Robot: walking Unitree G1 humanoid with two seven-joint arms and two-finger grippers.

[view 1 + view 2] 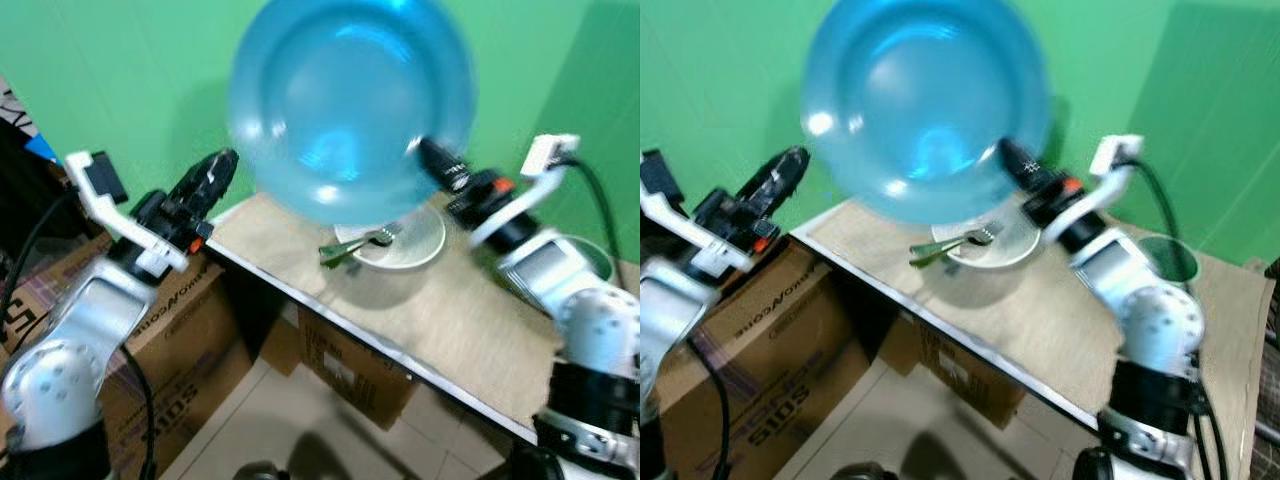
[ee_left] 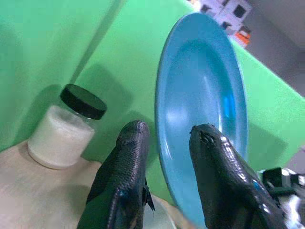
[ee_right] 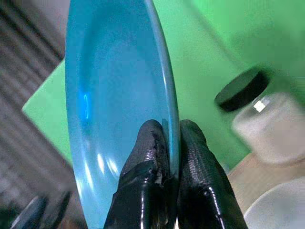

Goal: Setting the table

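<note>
we have the blue plate lifted high off the counter, tipped up on edge so its hollow faces our head camera, and our right hand is pinching its rim, one finger on the inside face and one on the back, which is probably why the plate hangs nearly upright rather than flat: a two-finger pinch at the edge lets it swing. our left hand sits just beside the plate's opposite edge with its fingers spread apart and the rim lying roughly in line with the gap, not touching as far as we can tell; we judge it is placed there to steady or take over the plate. below the right hand, on the counter, rests a white bowl with a fork lying across it, and beyond the hands a jar of white powder with a black lid stands against the green wall. cardboard boxes sit under the left hand.
</note>
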